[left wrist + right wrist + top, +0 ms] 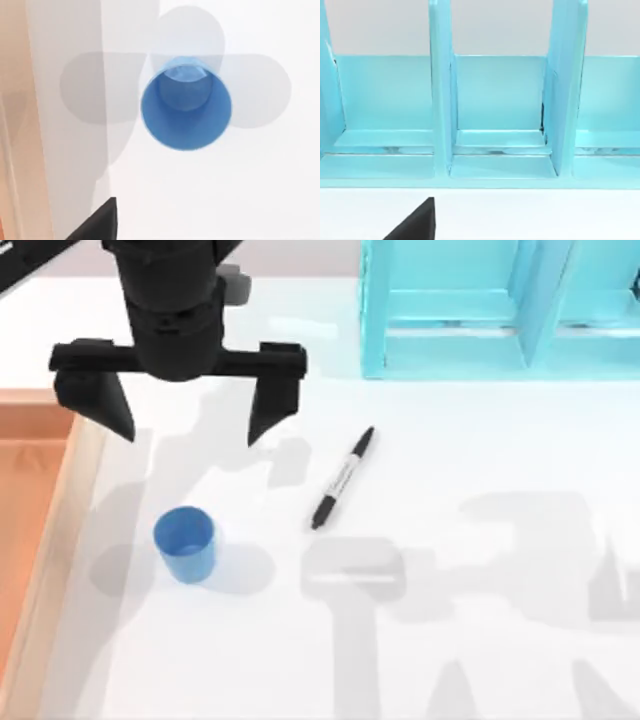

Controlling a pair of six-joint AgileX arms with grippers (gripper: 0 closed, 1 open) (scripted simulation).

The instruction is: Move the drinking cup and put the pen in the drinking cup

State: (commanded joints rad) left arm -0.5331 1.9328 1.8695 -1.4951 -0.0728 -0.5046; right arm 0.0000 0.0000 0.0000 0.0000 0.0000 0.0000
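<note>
The small blue drinking cup (185, 543) stands upright on the white table near its left side. From the left wrist view I look down into the cup's (186, 102) open mouth. My left gripper (190, 437) hangs open above the table, just behind the cup and clear of it, with nothing between its fingers (97, 222). The pen (343, 478), grey-white with black ends, lies flat and slanted to the right of the cup, apart from it. My right arm is parked facing the shelf unit.
A large turquoise shelf unit (500, 310) with upright dividers (440, 100) stands at the back right. A wooden strip (40, 500) runs along the table's left edge. Bare white table spreads to the front and right of the pen.
</note>
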